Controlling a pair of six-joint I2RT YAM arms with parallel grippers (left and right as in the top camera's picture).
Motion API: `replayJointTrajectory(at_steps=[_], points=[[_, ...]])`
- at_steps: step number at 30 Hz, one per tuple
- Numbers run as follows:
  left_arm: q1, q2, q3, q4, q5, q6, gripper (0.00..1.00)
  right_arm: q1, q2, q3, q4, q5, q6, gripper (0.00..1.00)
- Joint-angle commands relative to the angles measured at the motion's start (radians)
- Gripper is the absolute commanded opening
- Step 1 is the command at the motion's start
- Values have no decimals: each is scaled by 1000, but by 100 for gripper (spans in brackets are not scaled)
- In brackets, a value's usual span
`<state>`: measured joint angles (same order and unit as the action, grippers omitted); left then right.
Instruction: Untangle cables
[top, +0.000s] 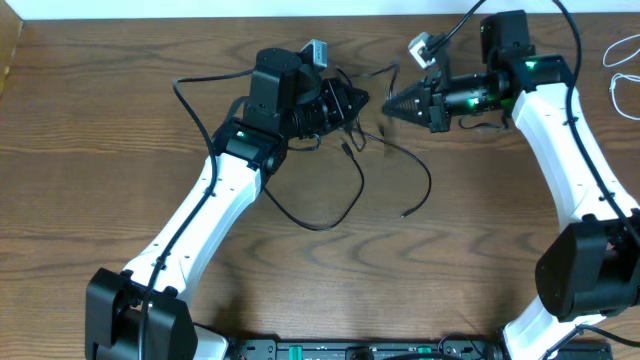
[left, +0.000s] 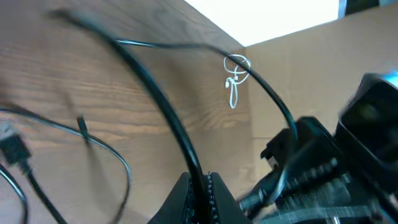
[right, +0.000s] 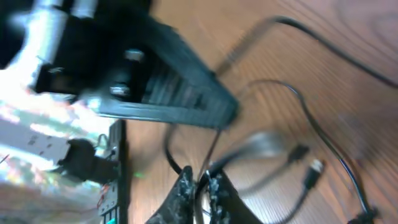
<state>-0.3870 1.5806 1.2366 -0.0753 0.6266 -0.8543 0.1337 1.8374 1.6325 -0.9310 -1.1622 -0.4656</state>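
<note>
My left pincer (top: 348, 100) is pinched shut on the black cable (top: 325, 228). The right pincer (top: 392, 104) faces it close by, clamped on the same cord, I judge so the 2 can draw a stretch apart. That cable loops loosely over the wooden surface (top: 100, 150) between the arms, while the white cable (left: 234, 87) lies bunched well apart, far right.

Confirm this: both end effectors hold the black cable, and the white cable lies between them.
Wrong on the white cable: the overhead view shows it apart, near the table's right edge. Both end effectors, left and right, do hold the black cable.
</note>
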Motion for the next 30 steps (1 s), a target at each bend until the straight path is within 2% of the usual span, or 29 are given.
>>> replayJointTrajectory(at_steps=[1,8,13,22,30], points=[[7,0,12,12,21,-152,7,23,-6,2,2,-131,-90,9],[9,0,12,61,23,-305,7,71,-6,2,11,-130,-106,12],[9,0,12,112,52,-319,8,82,-6,2,13,-101,-112,16],[12,0,11,108,9,-311,7,86,-6,2,11,-17,-89,45],[12,0,11,108,-2,-360,7,154,-5,2,45,39,-89,47]])
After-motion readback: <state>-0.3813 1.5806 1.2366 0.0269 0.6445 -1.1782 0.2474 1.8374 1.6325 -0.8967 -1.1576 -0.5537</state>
